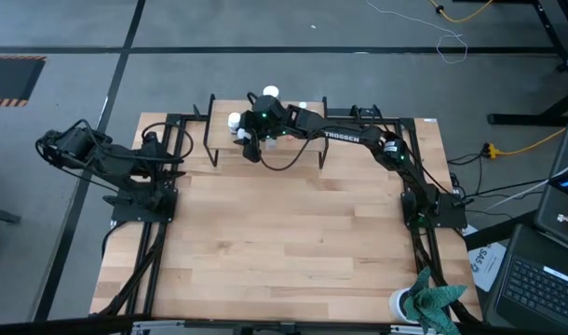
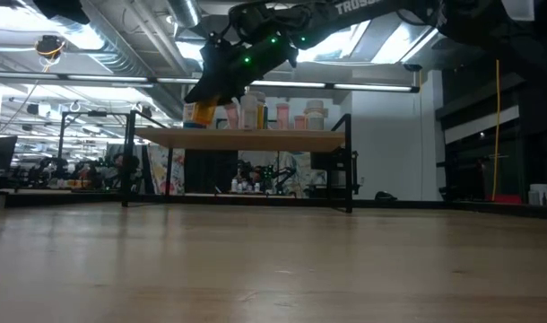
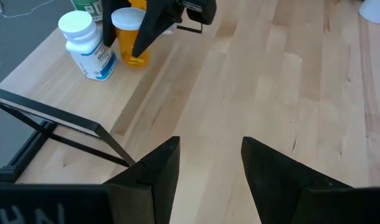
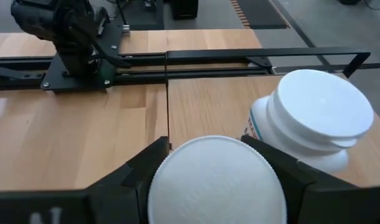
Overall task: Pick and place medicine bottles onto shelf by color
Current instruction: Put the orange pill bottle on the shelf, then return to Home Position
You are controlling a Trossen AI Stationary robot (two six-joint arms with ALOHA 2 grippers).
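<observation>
The table point(image 1: 284, 251) lay bare across its middle. The shelf point(image 2: 256, 139) stood along its far edge with every bottle in view already on it. No bottle showed on the table itself, so the sorting looked close to its end.

The right arm point(image 1: 349, 137) reached across to the shelf's left end. The left arm point(image 1: 107, 158) waited folded at the table's left edge. Its hand point(image 3: 210, 155) was released and empty, pointed toward the shelf.

The right hand point(image 4: 205, 146) sat down over the white cap of an orange bottle point(image 3: 129, 37). That bottle stood upright with its base on the board, near the shelf's left end. Whether the hand gripped the bottle or had let it go could not be told.

Just beside it stood a white bottle point(image 3: 87, 43) with a blue label. More bottles point(image 2: 314, 115) stood farther along the board.

The step in hand seemed to be the set-down of the orange bottle. The next move would call for a full release and then a straight lift clear of the cap. A sideways pull could tip the orange bottle or knock the white one next to it. After that, the colour groups on the shelf would want a check.
</observation>
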